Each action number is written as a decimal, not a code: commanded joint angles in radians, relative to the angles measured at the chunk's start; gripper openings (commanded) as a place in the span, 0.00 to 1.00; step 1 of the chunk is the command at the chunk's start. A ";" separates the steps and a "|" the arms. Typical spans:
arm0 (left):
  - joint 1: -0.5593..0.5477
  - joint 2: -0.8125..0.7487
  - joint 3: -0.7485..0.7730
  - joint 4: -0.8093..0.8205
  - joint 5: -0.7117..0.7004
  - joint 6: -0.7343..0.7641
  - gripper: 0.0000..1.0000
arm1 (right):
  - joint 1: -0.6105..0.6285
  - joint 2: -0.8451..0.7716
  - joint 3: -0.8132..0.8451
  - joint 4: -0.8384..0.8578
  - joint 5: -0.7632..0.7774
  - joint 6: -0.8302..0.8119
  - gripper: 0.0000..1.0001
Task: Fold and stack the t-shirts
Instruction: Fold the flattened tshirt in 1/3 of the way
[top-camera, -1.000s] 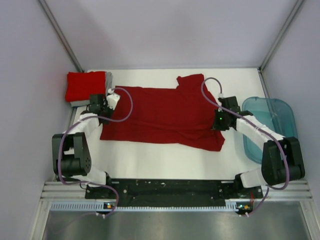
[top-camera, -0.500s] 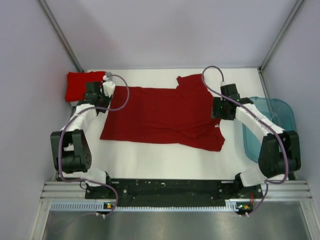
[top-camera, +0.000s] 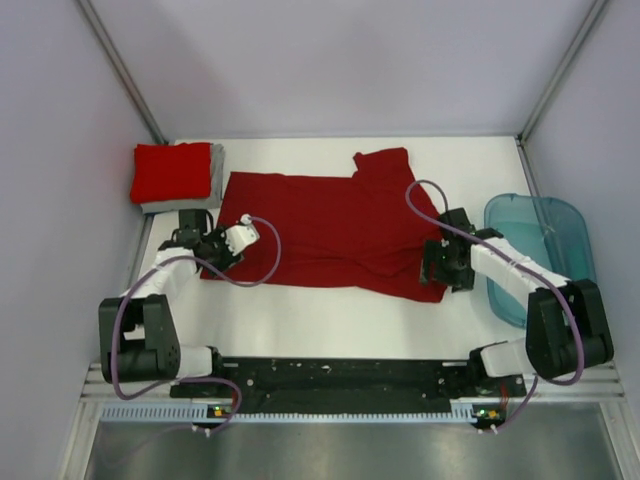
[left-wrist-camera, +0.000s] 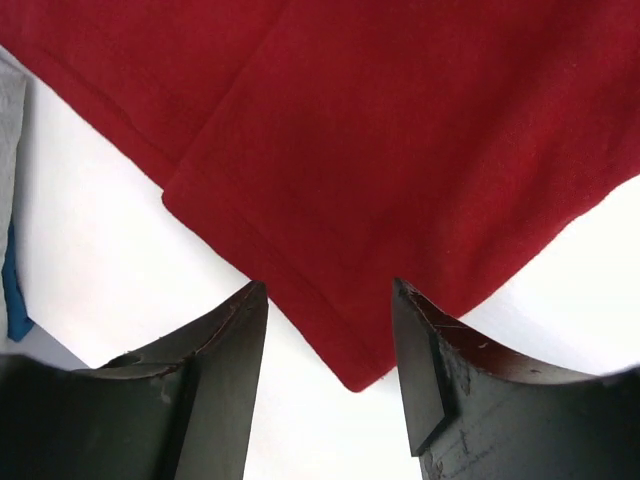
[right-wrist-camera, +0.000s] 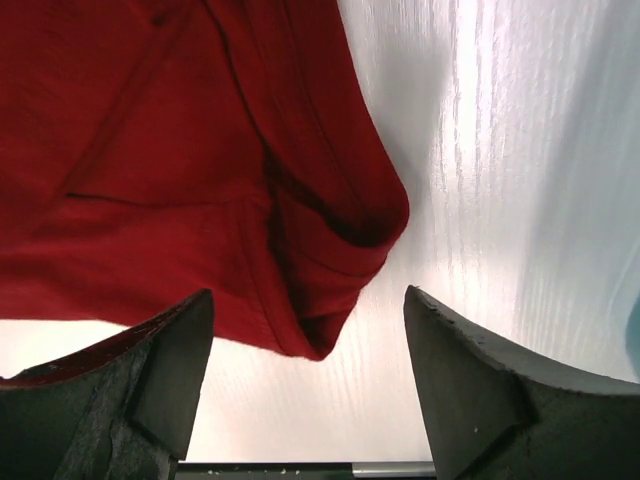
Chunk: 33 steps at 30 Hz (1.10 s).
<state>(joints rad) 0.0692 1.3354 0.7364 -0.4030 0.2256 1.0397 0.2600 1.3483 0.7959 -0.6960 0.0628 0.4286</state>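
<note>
White desk (top-camera: 330, 320): left pincer (left-wrist-camera: 325, 300) and right pincer (right-wrist-camera: 310, 300) hang released over near corners of dark red t-shirt (top-camera: 320, 225), spread flat mid-desk. Risk: bunched right corner gives uneven grip, skewing the fold. Folded brighter red t-shirt (top-camera: 170, 172) sits on grey t-shirt (top-camera: 216, 168), far-left.

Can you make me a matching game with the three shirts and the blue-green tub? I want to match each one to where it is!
Things:
1. dark red t-shirt
2. bright red t-shirt
3. grey t-shirt
4. teal tub

Places:
A. folded, on top of the pile in the far left corner
B. at the right edge of the table
C. folded, at the bottom of the pile
D. spread out in the middle, not folded yet

Pairs: 1-D, 2-A, 3-C, 4-B
</note>
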 joint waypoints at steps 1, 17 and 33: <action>0.000 0.040 -0.005 0.036 0.038 0.114 0.58 | 0.013 0.044 -0.037 0.055 -0.030 0.042 0.73; 0.000 -0.043 -0.103 -0.089 -0.043 0.089 0.00 | -0.057 -0.083 -0.107 0.030 0.032 0.091 0.00; 0.000 -0.131 -0.025 -0.270 0.061 0.046 0.41 | -0.091 -0.060 -0.077 0.003 0.190 0.091 0.00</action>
<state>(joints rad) 0.0692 1.1336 0.6090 -0.6823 0.2348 1.0897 0.1852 1.2907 0.6937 -0.6804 0.1818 0.5182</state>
